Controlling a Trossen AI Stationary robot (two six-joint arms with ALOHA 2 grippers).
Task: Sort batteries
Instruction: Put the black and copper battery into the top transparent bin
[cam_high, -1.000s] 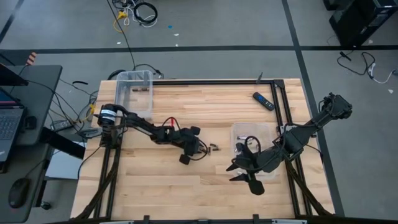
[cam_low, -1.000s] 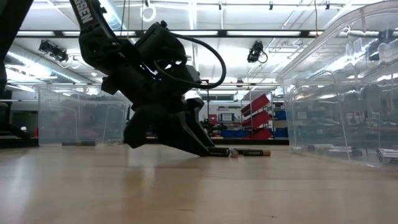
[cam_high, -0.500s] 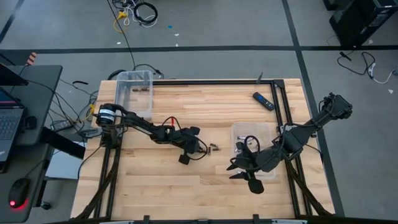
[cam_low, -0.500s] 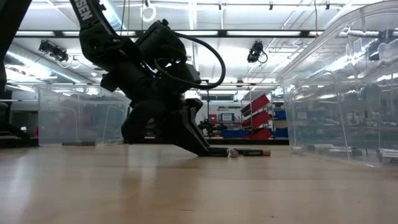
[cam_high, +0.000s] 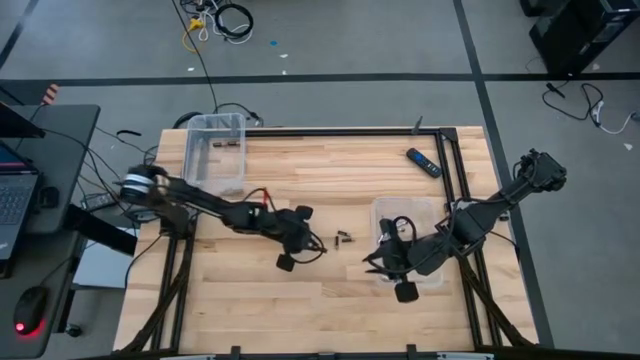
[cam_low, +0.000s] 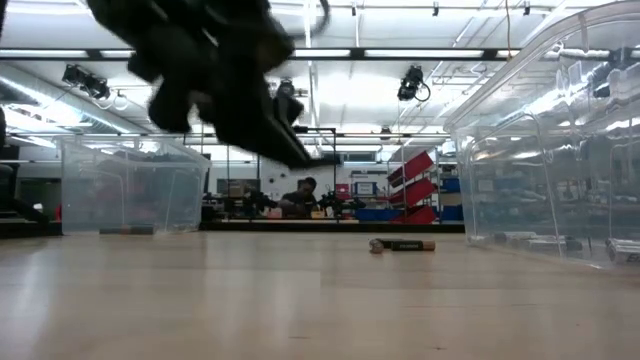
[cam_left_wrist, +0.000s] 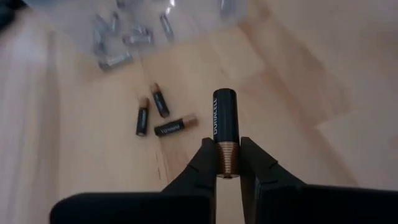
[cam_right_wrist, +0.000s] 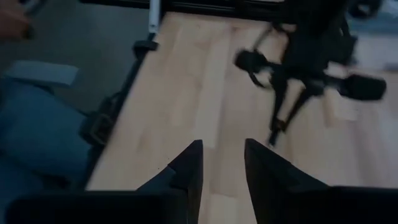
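Note:
My left gripper (cam_left_wrist: 227, 158) is shut on a black-and-copper battery (cam_left_wrist: 224, 121) and hangs above the table's middle (cam_high: 318, 243), blurred at the top of the low view (cam_low: 300, 152). Three more black-and-copper batteries (cam_left_wrist: 160, 118) lie on their sides on the wood just beyond it (cam_high: 344, 239) (cam_low: 400, 244). Several silvery batteries (cam_left_wrist: 118, 46) lie in the right clear bin (cam_high: 405, 222). My right gripper (cam_right_wrist: 221, 158) is open with nothing between its fingers, raised beside the near left corner of that bin (cam_high: 372, 268). My left gripper pinches the battery's copper end (cam_left_wrist: 227, 155) between its two fingers. The fingers lie along the battery, whose black end sticks out past the fingertips. They slant downward, and the battery is lifted clear of the table.
A second clear bin (cam_high: 215, 150) stands at the far left corner, with a few things inside. A black-and-blue remote-like bar (cam_high: 423, 162) lies at the far right. Bare wood stretches along the near side. A black frame rail borders the table.
My left gripper has risen from the table with one battery from the small group, drawing back a little toward the left; the other batteries stay where they lay. My right gripper has rolled about its own axis while staying in place.

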